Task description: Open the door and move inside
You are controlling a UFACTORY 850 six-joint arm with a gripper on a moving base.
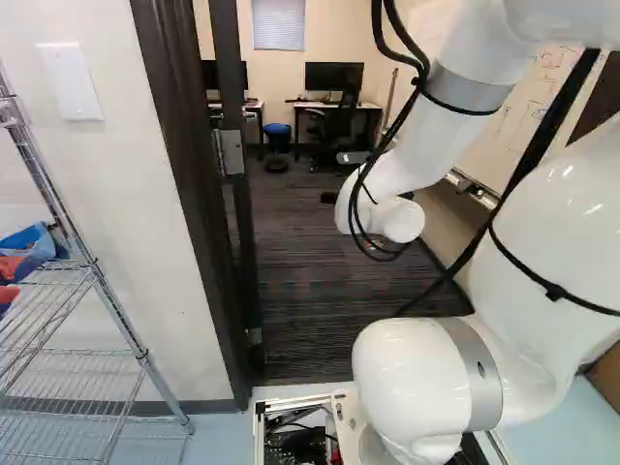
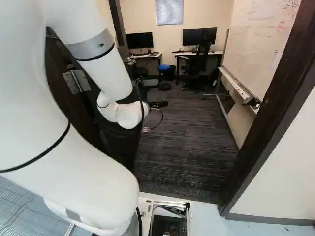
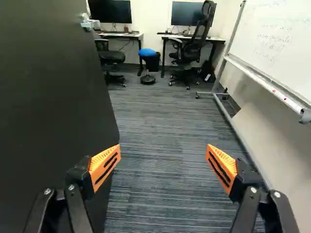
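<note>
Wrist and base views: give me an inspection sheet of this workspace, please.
Surface: dark striped carpet beyond the door frame, pale floor before it.
Job's things: door open, handle near its far edge.
Clutter: wire rack bearing a blue item.
Tool: open, nothing gripped between its fingers.
Cables: black, looped along the arm.
Surroundings: whiteboard, desks, monitors, office chairs, blue-topped stool.

One door (image 3: 53,97) — two monitors (image 3: 187,13)

Reaching toward twelve o'clock with bent white arm (image 1: 417,145), pointing open gripper (image 2: 155,116) the same way (orange pads (image 3: 101,162) well apart)
</note>
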